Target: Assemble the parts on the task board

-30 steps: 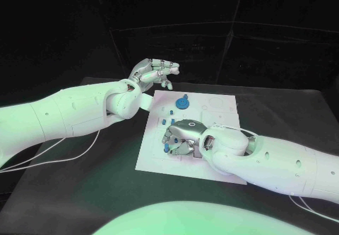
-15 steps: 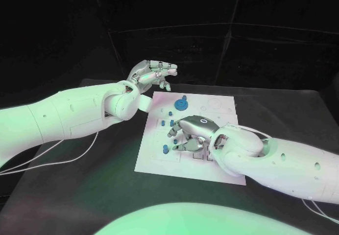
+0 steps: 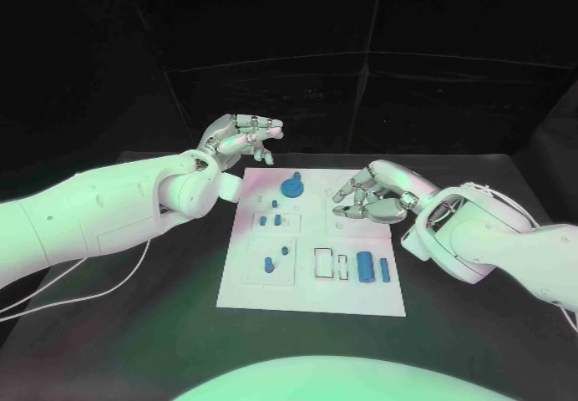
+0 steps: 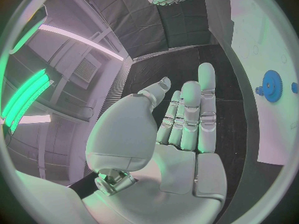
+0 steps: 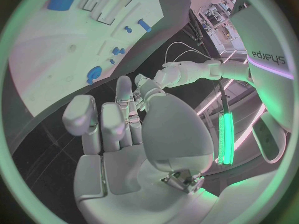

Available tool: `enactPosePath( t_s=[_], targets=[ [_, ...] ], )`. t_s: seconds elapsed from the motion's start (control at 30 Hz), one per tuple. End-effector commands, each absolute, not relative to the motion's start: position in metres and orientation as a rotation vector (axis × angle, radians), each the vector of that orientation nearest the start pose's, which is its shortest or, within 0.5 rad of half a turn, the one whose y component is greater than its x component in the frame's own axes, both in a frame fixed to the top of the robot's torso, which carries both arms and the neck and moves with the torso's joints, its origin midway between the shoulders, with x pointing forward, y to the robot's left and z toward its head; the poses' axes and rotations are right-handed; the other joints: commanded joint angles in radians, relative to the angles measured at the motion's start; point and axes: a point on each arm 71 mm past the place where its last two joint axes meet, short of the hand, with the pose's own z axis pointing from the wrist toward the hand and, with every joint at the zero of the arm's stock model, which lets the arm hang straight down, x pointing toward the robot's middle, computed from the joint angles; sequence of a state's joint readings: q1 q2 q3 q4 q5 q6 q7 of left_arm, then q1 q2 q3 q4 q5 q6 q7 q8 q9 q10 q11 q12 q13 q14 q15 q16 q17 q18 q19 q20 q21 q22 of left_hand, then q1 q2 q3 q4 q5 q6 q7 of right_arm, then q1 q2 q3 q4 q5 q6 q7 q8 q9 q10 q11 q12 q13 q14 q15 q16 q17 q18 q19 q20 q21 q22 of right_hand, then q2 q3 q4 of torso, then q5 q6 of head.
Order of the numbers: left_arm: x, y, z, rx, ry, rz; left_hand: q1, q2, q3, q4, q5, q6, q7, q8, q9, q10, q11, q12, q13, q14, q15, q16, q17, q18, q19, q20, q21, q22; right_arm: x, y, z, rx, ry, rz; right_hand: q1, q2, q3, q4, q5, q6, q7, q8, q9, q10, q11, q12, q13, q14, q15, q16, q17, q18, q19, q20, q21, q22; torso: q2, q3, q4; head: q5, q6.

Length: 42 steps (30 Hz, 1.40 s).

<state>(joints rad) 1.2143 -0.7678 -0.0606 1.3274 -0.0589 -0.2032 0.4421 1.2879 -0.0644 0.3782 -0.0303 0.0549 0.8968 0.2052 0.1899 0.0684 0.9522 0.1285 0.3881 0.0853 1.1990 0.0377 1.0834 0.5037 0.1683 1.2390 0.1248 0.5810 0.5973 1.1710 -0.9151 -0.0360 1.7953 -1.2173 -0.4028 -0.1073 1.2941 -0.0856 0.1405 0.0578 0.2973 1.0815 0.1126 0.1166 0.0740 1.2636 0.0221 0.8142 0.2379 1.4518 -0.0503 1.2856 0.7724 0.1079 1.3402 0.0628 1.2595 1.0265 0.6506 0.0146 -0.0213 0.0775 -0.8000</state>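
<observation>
The white task board [image 3: 311, 294] lies in the middle of the table. A blue gear [image 3: 293, 185] stands near its far edge. Small blue pegs [image 3: 271, 220] stand left of centre, and two more [image 3: 270, 266] stand nearer the front. Two blue bars [image 3: 373, 268] lie on the board at the near right, beside empty slots [image 3: 325, 263]. My left hand [image 3: 245, 134] hangs above the board's far left corner, empty, with its fingers apart. My right hand [image 3: 376, 194] hovers over the board's far right part, fingers nearly closed and holding nothing. The gear [image 4: 271, 84] and the board [image 5: 56, 50] also show in the wrist views.
Black table [image 3: 144, 301] surrounds the board on all sides. White cables [image 3: 73, 284] trail under my left arm at the table's left.
My right hand has lifted off the board's near middle and drawn back to the right and far side, uncovering the blue bars and slots. The left hand has stayed about where it was.
</observation>
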Motion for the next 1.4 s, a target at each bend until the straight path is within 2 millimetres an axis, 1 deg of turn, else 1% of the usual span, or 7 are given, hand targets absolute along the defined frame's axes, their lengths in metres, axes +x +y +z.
enactPosePath(
  t_s=[0.03,0.17,0.27,0.5,0.93,1.17,1.4],
  targets=[
    [0.521,0.225,-0.186,-1.010,1.405,-1.558,0.006,0.008,-0.008,0.001,0.004,-0.005,-0.001,0.003,0.001,-0.005,0.000,0.006,0.001,-0.004,0.000,0.005,-0.001,0.013,-0.001,0.008,-0.007,-0.002,0.423,-0.176,-0.174,0.209,1.792,0.915,-0.029,-0.010,-0.021,0.027,-0.006,0.006,-0.013,0.020,0.003,0.081,-0.009,0.270,0.389,0.042,-0.008,0.085,0.198,-0.017,0.041,-0.013,0.063,0.087,-0.007,-0.0011,-0.0146,-0.025,0.004],
    [0.518,0.226,-0.188,-1.014,1.409,-1.558,0.006,0.008,-0.008,0.001,0.004,-0.005,-0.001,0.003,0.001,-0.005,0.000,0.006,0.001,-0.004,0.000,0.005,-0.001,0.013,-0.001,0.008,-0.007,-0.002,0.419,-0.193,-0.181,0.242,1.860,0.804,-0.079,-0.030,-0.082,0.075,0.040,0.001,-0.016,0.057,0.010,0.134,-0.015,0.497,0.755,0.066,-0.012,0.174,0.407,-0.023,0.061,-0.014,0.090,0.126,-0.010,0.0014,-0.0239,-0.043,0.006],
    [0.516,0.227,-0.190,-1.016,1.412,-1.558,0.001,0.011,-0.011,0.004,0.004,-0.005,-0.001,0.008,0.001,-0.006,0.000,0.012,0.002,-0.005,0.001,0.007,0.000,0.013,-0.001,0.008,-0.007,-0.002,0.414,-0.204,-0.188,0.245,1.895,0.703,-0.099,-0.038,-0.125,0.095,0.056,0.005,-0.027,0.088,0.026,0.156,-0.018,0.559,0.877,0.075,-0.016,0.207,0.503,-0.029,0.078,-0.022,0.109,0.159,-0.013,0.0017,-0.0314,-0.049,0.006],
    [0.510,0.227,-0.191,-1.018,1.421,-1.563,0.000,0.012,-0.012,0.006,0.004,-0.006,-0.001,0.009,0.002,-0.006,0.000,0.013,0.002,-0.004,0.001,0.007,0.000,0.013,-0.001,0.008,-0.007,-0.002,0.404,-0.213,-0.206,0.188,1.936,0.532,-0.074,-0.025,-0.181,0.107,0.075,-0.033,-0.023,0.126,0.052,0.180,-0.014,0.614,1.006,0.082,-0.013,0.233,0.587,-0.035,0.095,-0.022,0.125,0.190,-0.019,0.0002,-0.0405,-0.058,0.002],
    [0.505,0.225,-0.193,-1.021,1.434,-1.571,-0.001,0.012,-0.012,0.006,0.004,-0.006,-0.001,0.009,0.002,-0.007,0.000,0.014,0.003,-0.004,0.001,0.008,0.001,0.013,-0.001,0.009,-0.007,-0.002,0.393,-0.204,-0.231,0.117,1.971,0.487,-0.070,-0.022,-0.228,0.122,0.088,-0.065,-0.017,0.157,0.072,0.157,-0.008,0.595,0.988,0.078,-0.007,0.230,0.586,-0.035,0.093,-0.014,0.122,0.188,-0.020,-0.0004,-0.0431,-0.064,-0.002],
    [0.505,0.227,-0.195,-1.023,1.435,-1.566,-0.001,0.012,-0.012,0.006,0.004,-0.006,-0.001,0.009,0.002,-0.007,0.000,0.014,0.003,-0.004,0.001,0.008,0.001,0.013,-0.001,0.009,-0.007,-0.002,0.392,-0.195,-0.240,0.106,2.006,0.497,-0.073,-0.014,-0.242,0.135,0.086,-0.069,-0.019,0.171,0.081,0.166,-0.009,0.604,1.014,0.082,-0.007,0.236,0.609,-0.037,0.098,-0.015,0.129,0.200,-0.018,-0.0014,-0.0391,-0.071,-0.003],
    [0.506,0.228,-0.195,-1.024,1.436,-1.563,-0.003,0.014,-0.014,0.008,0.004,-0.007,-0.001,0.011,0.002,-0.009,0.000,0.017,0.003,-0.005,0.001,0.008,0.000,0.013,0.000,0.009,-0.008,-0.003,0.391,-0.192,-0.250,0.124,2.059,0.497,-0.080,-0.006,-0.267,0.163,0.079,-0.081,-0.020,0.193,0.093,0.174,-0.010,0.611,1.038,0.085,-0.008,0.240,0.626,-0.039,0.101,-0.016,0.134,0.210,-0.017,-0.0022,-0.0418,-0.062,-0.007]
  ],
)
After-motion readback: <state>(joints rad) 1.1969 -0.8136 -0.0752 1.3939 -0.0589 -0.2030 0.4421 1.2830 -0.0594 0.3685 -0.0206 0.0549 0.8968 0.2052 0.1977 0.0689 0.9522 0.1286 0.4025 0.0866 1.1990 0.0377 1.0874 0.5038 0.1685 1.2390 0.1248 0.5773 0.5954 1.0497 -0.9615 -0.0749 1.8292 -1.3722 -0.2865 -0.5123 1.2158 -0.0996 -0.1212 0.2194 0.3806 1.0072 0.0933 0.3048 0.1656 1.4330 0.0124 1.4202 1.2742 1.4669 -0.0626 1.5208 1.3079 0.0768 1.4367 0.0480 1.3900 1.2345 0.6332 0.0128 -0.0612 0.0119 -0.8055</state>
